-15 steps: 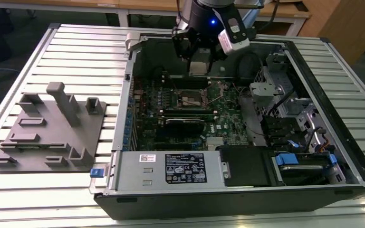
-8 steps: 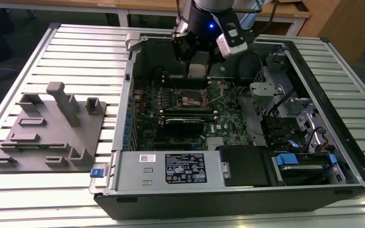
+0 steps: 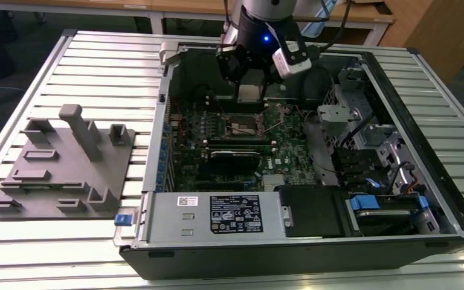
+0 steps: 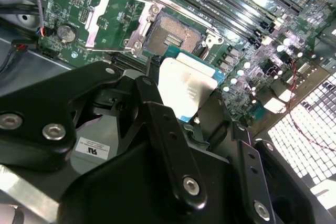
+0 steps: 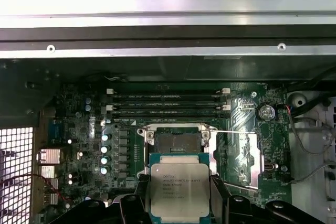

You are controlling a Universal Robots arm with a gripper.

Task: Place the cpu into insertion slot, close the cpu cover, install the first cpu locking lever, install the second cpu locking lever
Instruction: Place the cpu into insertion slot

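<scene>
My gripper (image 3: 249,90) is shut on the cpu (image 3: 249,92), a small square chip with a silver-grey top, and hangs over the open computer case. In both wrist views the black fingers (image 5: 140,190) clamp the cpu (image 5: 179,190) by two opposite sides. The insertion slot (image 5: 177,141) is a dark, bare recess with a silvery rim. It lies on the green board just beyond the chip and below it. In the second wrist view the cpu (image 4: 186,85) hovers near the insertion slot (image 4: 173,34). The cpu cover (image 4: 93,27) is swung open to one side of it.
The case (image 3: 425,199) lies open on a slatted metal table (image 3: 95,66). A silver box with a white label (image 3: 215,212) fills the case's near side, with drive bays and cables (image 3: 377,157) at the exterior view's right. A grey fixture plate (image 3: 63,163) stands left of the case. Long memory slots (image 5: 168,103) run beside the socket.
</scene>
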